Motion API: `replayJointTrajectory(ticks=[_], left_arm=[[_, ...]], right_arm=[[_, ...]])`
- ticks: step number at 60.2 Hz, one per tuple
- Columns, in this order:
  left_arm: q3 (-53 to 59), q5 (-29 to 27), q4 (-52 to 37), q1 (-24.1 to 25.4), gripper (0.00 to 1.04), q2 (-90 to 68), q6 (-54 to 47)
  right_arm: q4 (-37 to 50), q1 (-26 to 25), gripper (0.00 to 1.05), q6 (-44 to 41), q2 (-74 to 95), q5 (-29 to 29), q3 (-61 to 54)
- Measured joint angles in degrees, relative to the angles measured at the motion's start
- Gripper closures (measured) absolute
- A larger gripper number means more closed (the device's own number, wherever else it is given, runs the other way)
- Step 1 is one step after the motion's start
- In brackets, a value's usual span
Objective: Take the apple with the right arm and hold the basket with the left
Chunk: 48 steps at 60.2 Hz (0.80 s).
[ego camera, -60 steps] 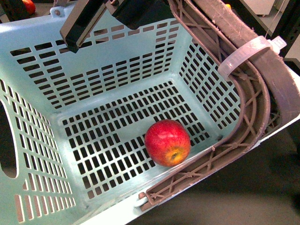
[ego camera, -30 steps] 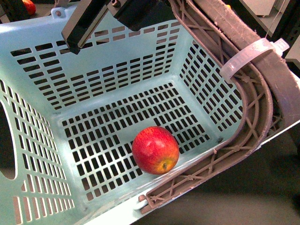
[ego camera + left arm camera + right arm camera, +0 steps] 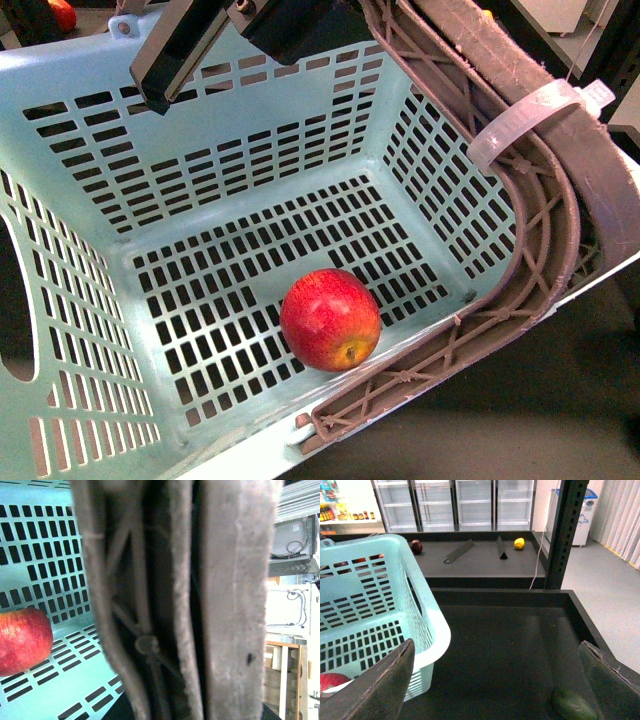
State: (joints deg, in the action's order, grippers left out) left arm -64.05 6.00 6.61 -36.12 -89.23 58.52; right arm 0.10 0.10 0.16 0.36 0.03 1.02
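Basket (image 3: pixel 250 130) hangs tilted toward us in the front view, with its open mouth facing the camera. One wide, ribbed handle is raised at 2 to 4 o'clock and bound by a pale tie (image 3: pixel 525 122). The left wrist view is filled by that handle (image 3: pixel 150 605) at close range, with no fingers visible. We therefore cannot tell how the left gripper stands, though the lifted, tilted basket suggests it is carried from that side. A black arm part (image 3: pixel 185 45) crosses the far rim at 11 o'clock, and we take it for the left arm. Apple (image 3: pixel 331 319) lies on the slotted floor at about 5 o'clock, stem dimple toward us and close to the near wall. Whether it touches the wall we cannot tell. We judge the sloping floor keeps it in that low corner. Right gripper (image 3: pixel 496 645) is spread wide with nothing between its fingers (image 3: pixel 385 680). It sits outside the basket wall (image 3: pixel 427 630), over a dark table (image 3: pixel 510 610). Empty and clear of the rim, it reads to us as done with the apple or not yet reaching for it. A lemon (image 3: pixel 519 543), a dark fruit (image 3: pixel 416 546) and a green fruit (image 3: pixel 572 705) lie well apart from the basket.
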Motion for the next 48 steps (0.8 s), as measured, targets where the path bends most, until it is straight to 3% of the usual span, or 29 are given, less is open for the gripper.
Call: replayJointTrajectory(ticks=[3, 8, 14, 24, 48], left_arm=[[0.2, -2.49, -1.07, -0.39, 0.9, 0.0, 0.0], [1.84, -16.5, -7.67, -1.9, 0.9, 0.0, 1.42], [3.74, -26.93, -10.51, -0.66, 0.9, 2.12, 4.81], [6.95, -27.47, -10.84, 4.7, 0.9, 5.64, 12.39], [5.73, -20.85, -13.18, 21.4, 0.9, -2.21, 23.47]], right_arm=[[0.0, 0.0, 0.09, 0.0, 0.0, 0.0, 0.0], [0.0, 0.0, 0.09, 0.0, 0.0, -0.07, 0.0], [-0.02, 0.0, 0.09, 0.0, 0.0, 0.02, 0.0], [-0.02, 0.0, 0.09, 0.0, 0.0, 0.0, 0.0], [-0.02, 0.0, 0.09, 0.0, -0.02, -0.02, 0.0]])
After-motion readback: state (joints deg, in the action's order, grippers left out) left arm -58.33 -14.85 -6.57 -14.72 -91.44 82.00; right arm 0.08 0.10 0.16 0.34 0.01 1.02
